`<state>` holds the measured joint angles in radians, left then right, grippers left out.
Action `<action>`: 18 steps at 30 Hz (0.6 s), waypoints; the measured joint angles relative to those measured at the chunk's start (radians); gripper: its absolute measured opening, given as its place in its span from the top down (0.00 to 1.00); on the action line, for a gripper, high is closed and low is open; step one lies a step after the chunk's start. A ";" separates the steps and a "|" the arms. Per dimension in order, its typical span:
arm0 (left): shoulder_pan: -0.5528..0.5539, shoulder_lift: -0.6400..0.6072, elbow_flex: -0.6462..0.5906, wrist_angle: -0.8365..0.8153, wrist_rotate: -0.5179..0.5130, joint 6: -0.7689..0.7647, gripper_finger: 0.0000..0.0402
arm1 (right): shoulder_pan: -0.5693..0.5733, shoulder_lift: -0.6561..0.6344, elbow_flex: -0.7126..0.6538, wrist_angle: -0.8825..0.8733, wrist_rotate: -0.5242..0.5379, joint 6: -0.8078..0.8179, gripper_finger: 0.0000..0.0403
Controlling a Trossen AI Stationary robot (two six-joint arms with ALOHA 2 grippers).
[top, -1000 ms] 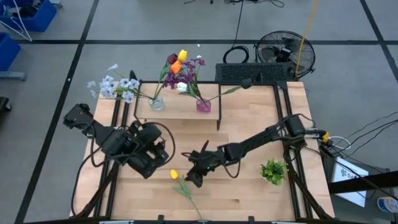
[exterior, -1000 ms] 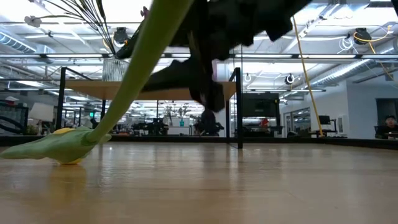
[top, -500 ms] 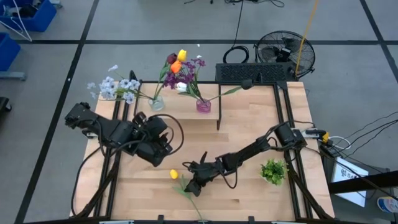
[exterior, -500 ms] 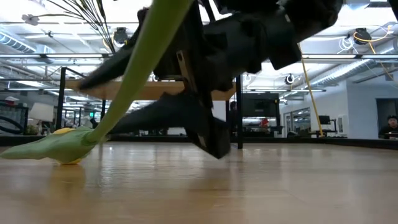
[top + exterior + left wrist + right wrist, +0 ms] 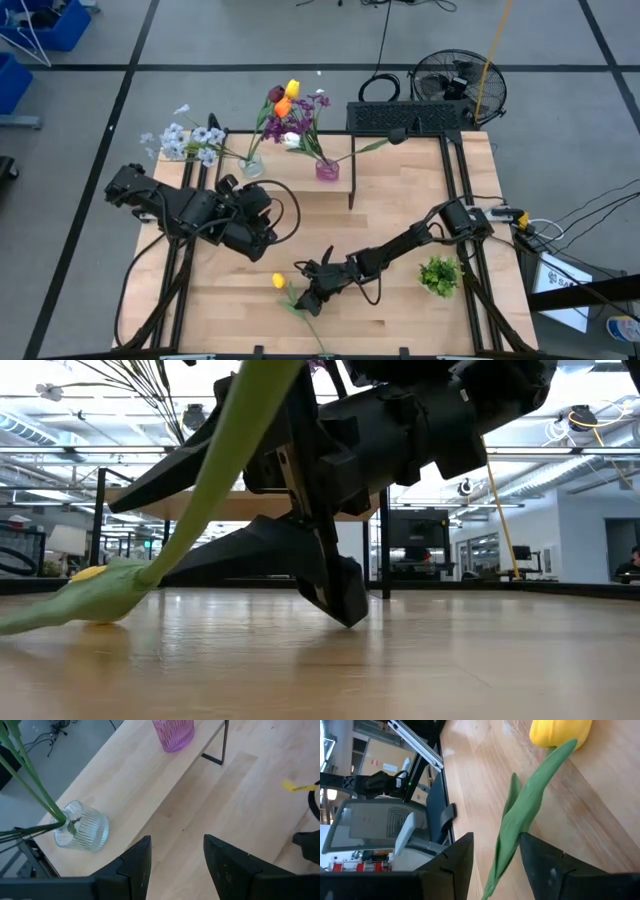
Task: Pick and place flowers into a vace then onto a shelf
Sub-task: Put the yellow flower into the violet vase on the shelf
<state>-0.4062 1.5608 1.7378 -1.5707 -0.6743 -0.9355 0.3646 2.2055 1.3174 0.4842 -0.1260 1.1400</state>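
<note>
A yellow tulip [image 5: 279,282] lies on the table near its near edge, the green stem [image 5: 509,837] running toward that edge. My right gripper [image 5: 308,297] is open and low over the stem, one finger on each side [image 5: 495,851]; I cannot tell whether it touches. In the low view its fingertips [image 5: 343,605] are above the tabletop. The shelf [image 5: 290,178] stands at the far side. It carries a clear vase [image 5: 252,166] with pale blue sprays [image 5: 188,140] and a pink vase [image 5: 327,169] with mixed flowers [image 5: 290,105]. My left gripper [image 5: 175,862] is open, hovering in front of the shelf.
A leafy green tuft [image 5: 440,275] sits near the table's right edge. A black box [image 5: 410,117] and a fan [image 5: 455,85] stand behind the far edge. Bare tabletop [image 5: 400,195] lies between the shelf and my right arm.
My right gripper has moved toward the table's near edge and down to the tulip's stem, its open fingers ending astride it. My left gripper has moved toward the far edge, closer to the shelf.
</note>
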 joint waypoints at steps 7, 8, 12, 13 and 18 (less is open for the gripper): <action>0.017 0.000 0.000 0.000 -0.001 0.038 0.54 | 0.005 -0.001 0.000 -0.049 0.105 0.001 0.61; 0.019 0.000 0.000 0.000 -0.003 0.041 0.54 | 0.005 -0.001 0.000 -0.049 0.120 0.001 0.61; 0.029 0.000 0.000 0.000 -0.004 0.044 0.54 | 0.005 -0.001 0.000 -0.076 0.132 -0.002 0.62; 0.032 0.000 0.000 0.000 -0.004 0.044 0.54 | 0.005 -0.001 0.000 -0.085 0.143 -0.012 0.62; 0.050 0.000 0.000 0.000 -0.006 0.044 0.54 | 0.001 -0.002 0.000 -0.095 0.156 -0.041 0.70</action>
<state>-0.3562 1.5608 1.7378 -1.5711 -0.6798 -0.8912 0.3655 2.2036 1.3174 0.3889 0.0296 1.0986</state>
